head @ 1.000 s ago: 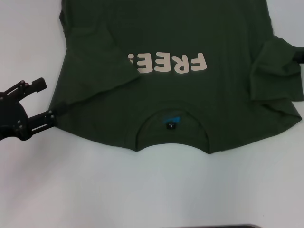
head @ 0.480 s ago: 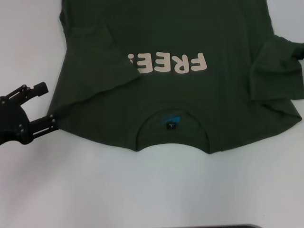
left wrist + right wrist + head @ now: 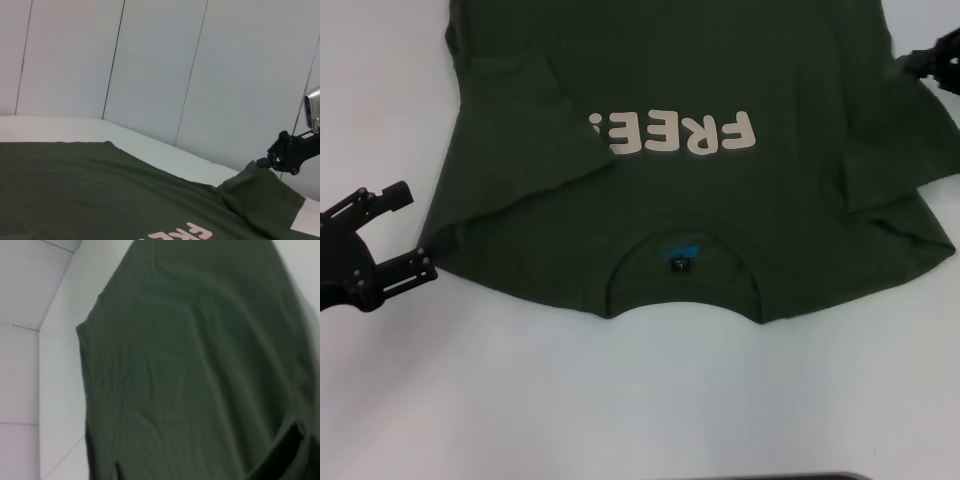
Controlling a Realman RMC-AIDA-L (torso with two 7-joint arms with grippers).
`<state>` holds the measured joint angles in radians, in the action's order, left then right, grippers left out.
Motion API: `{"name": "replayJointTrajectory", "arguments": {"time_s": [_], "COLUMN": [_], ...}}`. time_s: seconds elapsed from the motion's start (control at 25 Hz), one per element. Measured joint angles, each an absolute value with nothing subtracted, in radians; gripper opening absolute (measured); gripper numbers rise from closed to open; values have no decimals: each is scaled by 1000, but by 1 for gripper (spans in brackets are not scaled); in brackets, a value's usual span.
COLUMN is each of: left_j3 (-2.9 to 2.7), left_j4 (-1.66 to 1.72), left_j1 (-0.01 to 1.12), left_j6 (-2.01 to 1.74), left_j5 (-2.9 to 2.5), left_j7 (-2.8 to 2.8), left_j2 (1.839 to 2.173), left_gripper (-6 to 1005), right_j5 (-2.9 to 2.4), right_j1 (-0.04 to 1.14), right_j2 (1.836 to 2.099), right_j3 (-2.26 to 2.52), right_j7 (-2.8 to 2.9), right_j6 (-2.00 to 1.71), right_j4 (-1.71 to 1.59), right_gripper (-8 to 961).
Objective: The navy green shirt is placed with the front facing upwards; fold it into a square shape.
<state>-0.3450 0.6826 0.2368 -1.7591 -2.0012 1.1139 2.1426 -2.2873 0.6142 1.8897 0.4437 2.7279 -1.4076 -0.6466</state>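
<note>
Navy green shirt (image 3: 720, 210) lies flat on white table (image 3: 620, 400), front up, neck toward robot. Left gripper (image 3: 392, 232) spread wide, holding nothing, just beside shirt's left shoulder edge. Right gripper (image 3: 927, 62) at right sleeve edge; fingers shut. Left sleeve folded inward.

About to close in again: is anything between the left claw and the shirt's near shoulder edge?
Nothing visible. The left claw hovers open over bare white table, just off the navy green shirt shoulder edge. The right claw is at the far sleeve, clear of that path.
</note>
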Motion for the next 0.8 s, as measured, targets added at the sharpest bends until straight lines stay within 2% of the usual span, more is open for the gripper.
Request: {"name": "replayJointTrajectory", "arguments": {"time_s": [0.4, 0.8], "left_j3": [-345, -345], "left_j4": [683, 683], "left_j1": [228, 228], "left_j6": [-1758, -1758], "left_j5": [-1998, -1997], "left_j7": [1110, 1098], "left_j2": [2145, 2148], "left_gripper": [859, 859], "right_j5": [-2263, -2261], "right_j1": [669, 696], "right_j2": [1952, 1956], "right_j3": [454, 458], "right_j7": [2708, 2689], "right_j6": [-1355, -1280], "right_j4": [-624, -556], "right_gripper": [0, 2]}}
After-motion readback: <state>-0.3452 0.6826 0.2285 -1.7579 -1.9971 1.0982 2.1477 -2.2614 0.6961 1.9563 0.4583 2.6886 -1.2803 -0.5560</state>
